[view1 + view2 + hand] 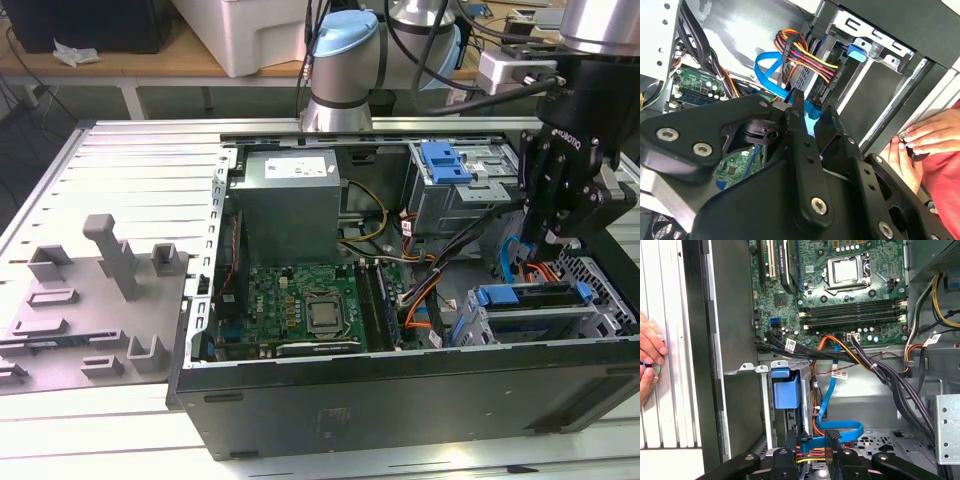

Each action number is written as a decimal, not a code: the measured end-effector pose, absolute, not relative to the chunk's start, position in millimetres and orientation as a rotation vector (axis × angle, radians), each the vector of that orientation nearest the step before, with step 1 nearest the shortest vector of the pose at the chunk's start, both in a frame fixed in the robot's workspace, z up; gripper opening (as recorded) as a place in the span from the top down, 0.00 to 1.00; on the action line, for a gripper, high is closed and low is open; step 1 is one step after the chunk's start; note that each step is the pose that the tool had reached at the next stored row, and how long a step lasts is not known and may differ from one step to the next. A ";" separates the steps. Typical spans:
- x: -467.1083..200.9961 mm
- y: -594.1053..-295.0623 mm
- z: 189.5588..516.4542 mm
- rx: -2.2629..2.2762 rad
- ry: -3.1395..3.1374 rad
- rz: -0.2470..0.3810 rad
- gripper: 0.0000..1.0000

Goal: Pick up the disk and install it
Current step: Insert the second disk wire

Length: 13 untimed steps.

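Arm: 1, reaching down into the open computer case (pixel 400 400) from above. End effector (pixel 549 236) points downward, hanging over the drive cage (pixel 530 320); in the second wrist view its 2 fingers (pixel 799 131) stand close together over blue plastic and cable ends, and I cannot tell whether they clamp anything.

Disk (pixel 535 297): seated in the cage directly below the end effector, blue rail facing up.

Clearance: cage walls and bundled cables (pixel 880 370) crowd the end effector; a blue flat cable (pixel 767 70) loops just beside it. Motherboard (pixel 300 310) lies well apart.

Hands (pixel 920 145): a person's, holding a small dark object beyond the case, well away from the end effector.
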<state>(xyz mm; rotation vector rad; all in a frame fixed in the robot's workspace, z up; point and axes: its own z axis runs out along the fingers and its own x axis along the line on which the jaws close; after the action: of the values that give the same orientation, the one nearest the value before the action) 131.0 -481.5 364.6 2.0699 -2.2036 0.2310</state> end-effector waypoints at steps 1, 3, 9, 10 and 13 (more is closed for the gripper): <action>131.0 -481.5 364.6 2.071 -2.205 0.228 0.64; 131.0 -481.6 364.6 2.074 -2.208 0.223 0.64; 130.9 -483.8 364.2 2.076 -2.211 0.218 0.64; 130.9 -484.1 364.1 2.076 -2.211 0.218 0.64; 131.0 -484.8 363.5 2.076 -2.211 0.218 0.64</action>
<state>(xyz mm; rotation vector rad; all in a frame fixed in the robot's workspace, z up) 131.0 -484.8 363.5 2.0763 -2.2107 0.2178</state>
